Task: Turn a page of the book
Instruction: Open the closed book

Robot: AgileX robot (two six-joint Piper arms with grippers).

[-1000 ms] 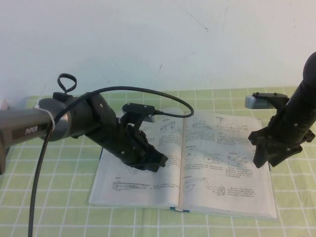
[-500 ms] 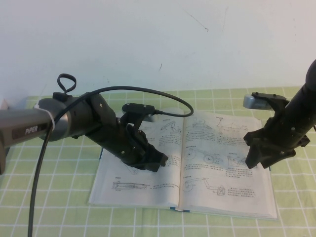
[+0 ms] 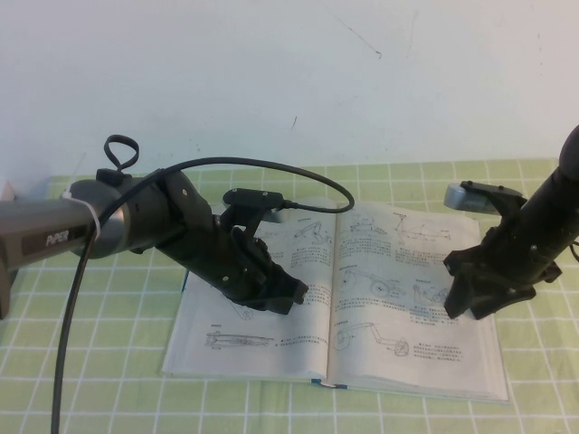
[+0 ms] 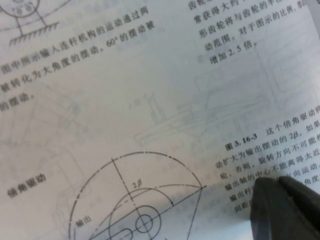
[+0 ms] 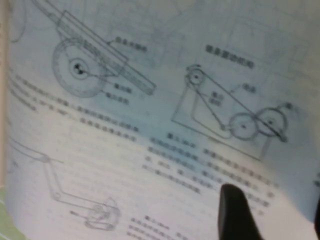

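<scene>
The bench [image 3: 109,380] under me is covered with a green checked cloth, and the book [image 3: 271,348] lies open and flat in the middle of it, its spine running away from me and a sliver of teal cover showing at the near edge. The page [image 3: 407,353] on my right side lies flat, printed with wheeled-machine line drawings and small text.

My left gripper [image 3: 288,296] is down on the book's left-hand leaf, close to the spine; in the left wrist view one dark fingertip [image 4: 285,212] sits right against the print, and those fingers are pressed together.

My right gripper [image 3: 475,303] hangs low over the outer part of the right-hand page, fingers [image 5: 235,212] spread apart, nothing between them.
</scene>
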